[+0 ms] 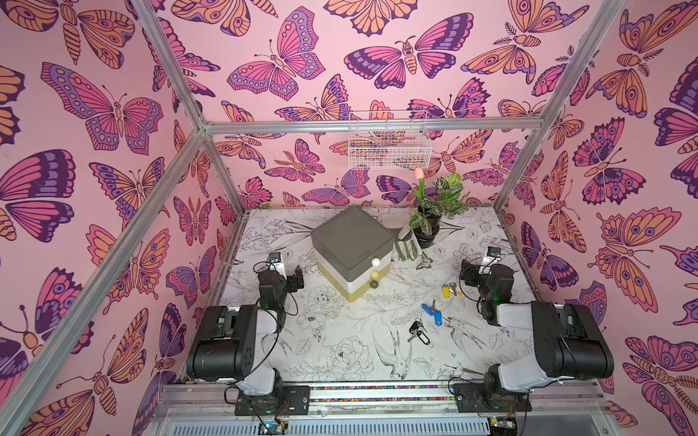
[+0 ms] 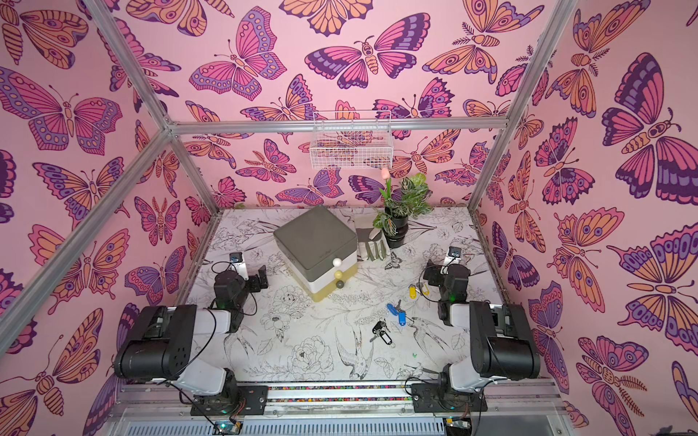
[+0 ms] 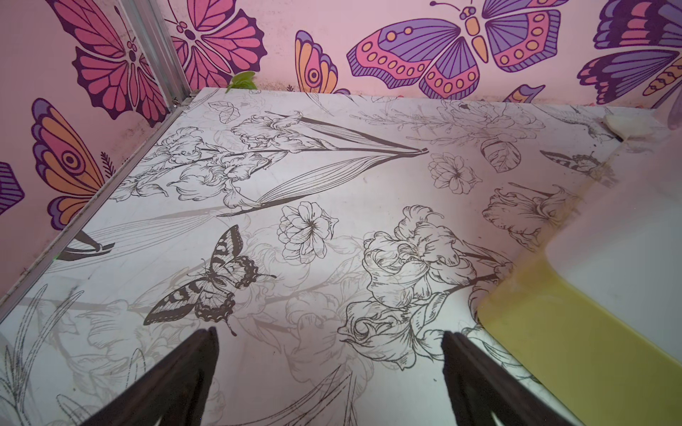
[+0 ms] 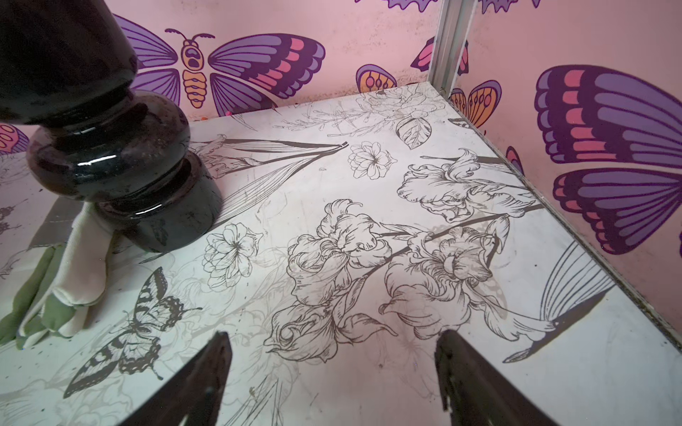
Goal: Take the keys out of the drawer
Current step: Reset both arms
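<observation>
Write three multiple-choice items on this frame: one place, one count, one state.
1. Where do the blue keys lie?
A. in an open drawer
B. on the table, between the yellow keys and black keys
C. hanging on the wall

2. How many knobs does the drawer unit show?
A. two
B. three
C. four

3. The right end effector is:
A. shut on keys
B. shut, empty
C. open, empty

Key:
1. B: both top views show the blue tags on the tabletop.
2. B: white, yellow and dark knobs are stacked on its front.
3. C: its wrist view shows jaws apart with only table between.
</observation>
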Controlling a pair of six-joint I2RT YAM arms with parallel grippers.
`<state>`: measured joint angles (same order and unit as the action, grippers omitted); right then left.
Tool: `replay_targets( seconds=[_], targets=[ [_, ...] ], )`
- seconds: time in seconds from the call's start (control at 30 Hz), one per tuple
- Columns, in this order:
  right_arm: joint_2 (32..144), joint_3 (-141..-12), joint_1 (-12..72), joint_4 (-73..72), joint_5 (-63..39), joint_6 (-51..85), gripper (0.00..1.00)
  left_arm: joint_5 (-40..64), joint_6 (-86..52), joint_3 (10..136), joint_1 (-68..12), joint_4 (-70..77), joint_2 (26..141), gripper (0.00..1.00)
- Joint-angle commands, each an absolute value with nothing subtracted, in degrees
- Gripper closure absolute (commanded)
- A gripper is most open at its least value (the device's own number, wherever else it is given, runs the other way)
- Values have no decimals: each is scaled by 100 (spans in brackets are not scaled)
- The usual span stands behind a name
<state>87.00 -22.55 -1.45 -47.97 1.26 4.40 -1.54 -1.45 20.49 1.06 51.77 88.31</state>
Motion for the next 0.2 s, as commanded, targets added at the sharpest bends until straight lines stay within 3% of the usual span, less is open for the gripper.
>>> replay_targets(
  seconds=[0.0, 0.17],
  targets=[
    [8648, -2303, -116, -4689, 202, 359, 10, -270, -105, 2159, 98, 5108, 8881, 0],
    [8565, -2208, -122, -4840, 189, 360, 12, -208, -53, 2104, 81, 5150, 8825, 0]
  ],
)
